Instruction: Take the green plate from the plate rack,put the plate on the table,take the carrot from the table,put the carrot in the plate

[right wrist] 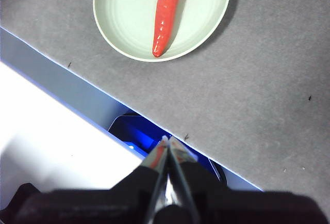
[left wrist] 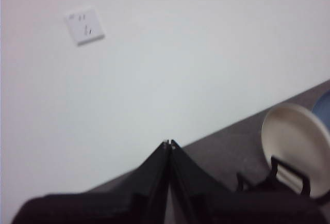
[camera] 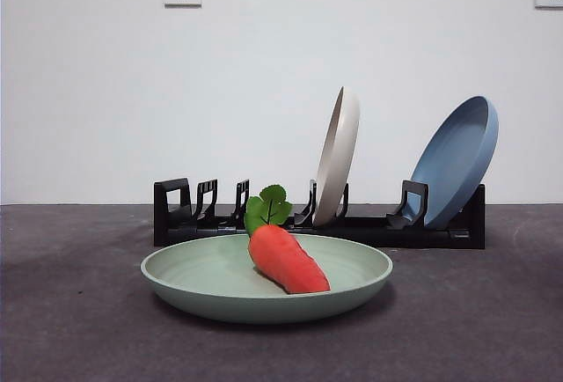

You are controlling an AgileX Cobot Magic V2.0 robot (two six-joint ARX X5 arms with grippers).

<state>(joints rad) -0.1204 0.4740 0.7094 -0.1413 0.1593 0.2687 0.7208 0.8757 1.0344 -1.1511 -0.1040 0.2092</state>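
Note:
The green plate (camera: 211, 281) lies flat on the table (camera: 70, 312) in front of the plate rack (camera: 352, 228). The carrot (camera: 286, 259) rests inside the plate, leaves toward the rack. In the right wrist view the green plate (right wrist: 124, 12) and the carrot (right wrist: 165, 12) lie well beyond my right gripper (right wrist: 167, 140), which is shut, empty and over the table's near edge. My left gripper (left wrist: 169, 143) is shut and empty, raised and facing the wall, with the plate rack (left wrist: 268, 177) off to one side.
A cream-white plate (camera: 339, 153) and a light blue plate (camera: 457, 157) stand upright in the rack. The cream plate (left wrist: 296, 144) also shows in the left wrist view. The table's front edge (right wrist: 93, 87) runs below the right gripper.

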